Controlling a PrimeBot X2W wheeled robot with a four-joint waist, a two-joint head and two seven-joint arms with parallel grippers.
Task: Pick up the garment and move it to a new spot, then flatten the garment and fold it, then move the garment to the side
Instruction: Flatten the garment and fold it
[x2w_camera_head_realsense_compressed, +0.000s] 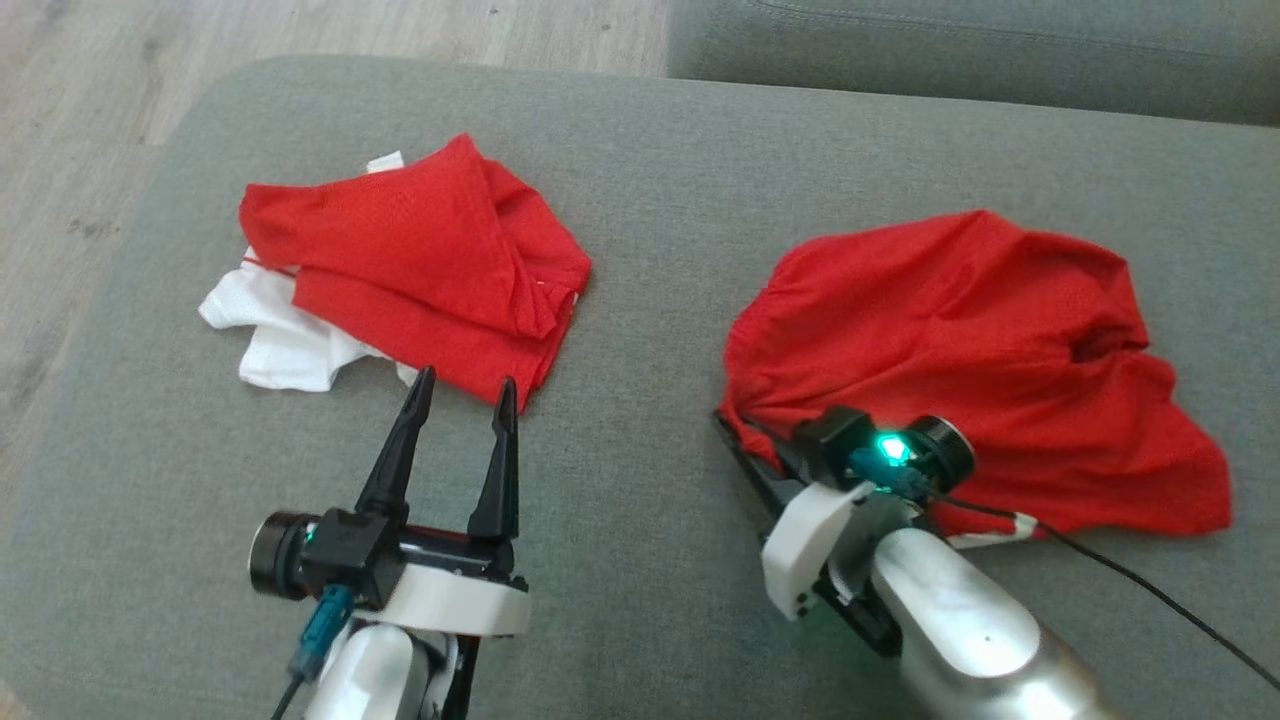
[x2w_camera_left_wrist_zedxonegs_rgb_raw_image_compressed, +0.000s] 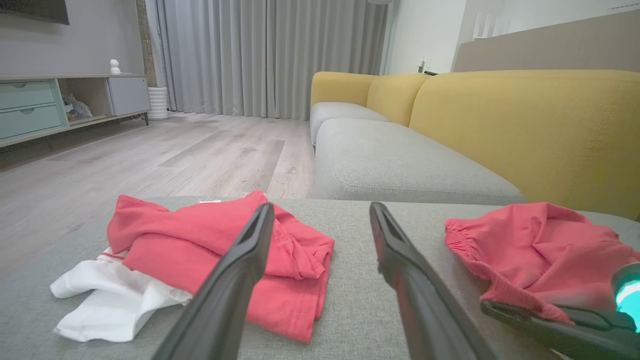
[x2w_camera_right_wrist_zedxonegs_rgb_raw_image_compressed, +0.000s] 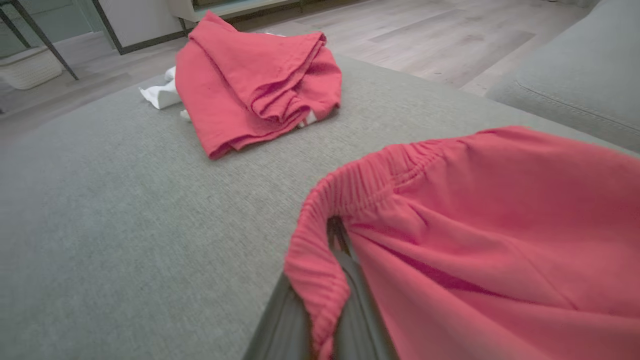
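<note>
The garment (x2w_camera_head_realsense_compressed: 980, 350) is a crumpled pair of red mesh shorts with an elastic waistband, lying on the right side of the grey cushion (x2w_camera_head_realsense_compressed: 640, 200). My right gripper (x2w_camera_head_realsense_compressed: 730, 430) is at its near-left edge, shut on the waistband. In the right wrist view the gathered waistband (x2w_camera_right_wrist_zedxonegs_rgb_raw_image_compressed: 320, 280) is pinched between the two fingers. My left gripper (x2w_camera_head_realsense_compressed: 465, 395) stands open with nothing between its fingers. Its tips are just short of the near edge of a folded red garment (x2w_camera_head_realsense_compressed: 415, 265). The left wrist view has the open fingers (x2w_camera_left_wrist_zedxonegs_rgb_raw_image_compressed: 250, 260) and the shorts (x2w_camera_left_wrist_zedxonegs_rgb_raw_image_compressed: 535, 250) to their right.
The folded red garment lies on a white one (x2w_camera_head_realsense_compressed: 270, 340) at the cushion's left. Wood floor (x2w_camera_head_realsense_compressed: 70, 180) lies beyond the left edge. Another grey seat (x2w_camera_head_realsense_compressed: 960, 50) runs along the far side, with yellow sofa backs (x2w_camera_left_wrist_zedxonegs_rgb_raw_image_compressed: 525, 130) behind it. A black cable (x2w_camera_head_realsense_compressed: 1150, 590) trails from my right wrist.
</note>
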